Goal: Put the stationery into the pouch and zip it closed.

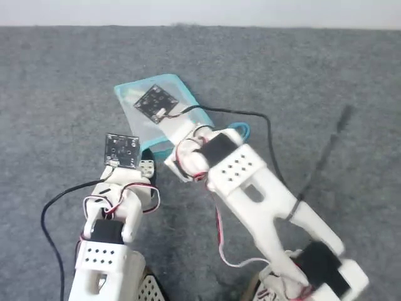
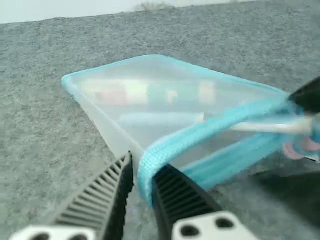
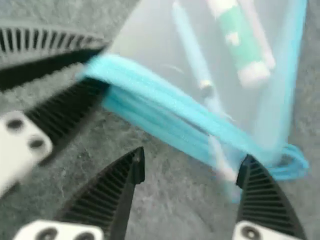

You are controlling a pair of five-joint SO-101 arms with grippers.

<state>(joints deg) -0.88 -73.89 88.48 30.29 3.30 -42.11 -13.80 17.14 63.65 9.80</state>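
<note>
Teal-edged clear pouch (image 1: 135, 113) lying flat on grey felt (image 1: 301, 75), pinched at one end of its zip.

At the pouch's near corner the left gripper (image 2: 143, 167) has its jaws pressed onto the teal zip band (image 2: 200, 132), which the high view hides under the arm. From that pinch the zip edge, the pouch's long axis, runs away towards the right gripper (image 3: 192, 159). Its jaws stand spread, both on the near side of the zip edge close to the teal pull loop (image 3: 292, 162) at the pouch's other end. Inside the pouch, lying lengthwise, are a green-and-white stick (image 3: 239, 42) and a pale blue pen (image 3: 192, 55); the high view cannot tell them apart.
</note>
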